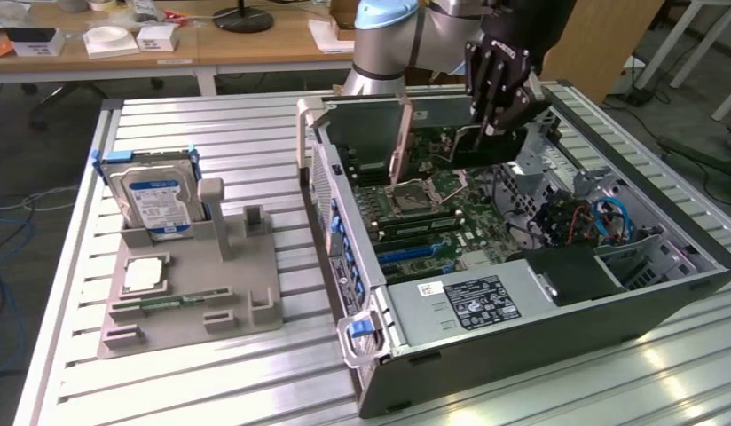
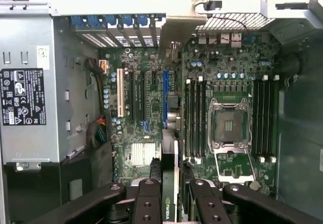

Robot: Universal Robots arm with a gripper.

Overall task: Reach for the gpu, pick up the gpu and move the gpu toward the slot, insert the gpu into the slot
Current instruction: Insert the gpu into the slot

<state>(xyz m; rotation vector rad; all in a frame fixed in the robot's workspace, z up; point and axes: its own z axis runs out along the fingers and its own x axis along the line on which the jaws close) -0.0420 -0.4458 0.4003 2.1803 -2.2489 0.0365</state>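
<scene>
My gripper (image 1: 504, 105) hangs over the open computer case (image 1: 341, 222), shut on the gpu (image 1: 439, 111). The card is held on edge above the motherboard, with its metal bracket toward the case's rear wall. In the wrist view the gpu (image 2: 170, 158) runs edge-on away from between my fingers (image 2: 147, 204), dark with a green logo, and ends in its bracket (image 2: 177, 27). It lies roughly over a blue slot (image 2: 165, 95) beside black and white ones. The blue slots (image 1: 407, 255) sit low on the board; the card stays clear above them.
Inside the case are the CPU socket (image 2: 228, 125), memory rows (image 2: 195, 118), the power supply (image 1: 478, 300) and cables (image 1: 602, 222). On the exterior view's left, a grey fixture (image 1: 241, 297) holds a blue-labelled hard drive (image 1: 159, 200), a chip (image 1: 145, 275) and a memory stick (image 1: 164, 304).
</scene>
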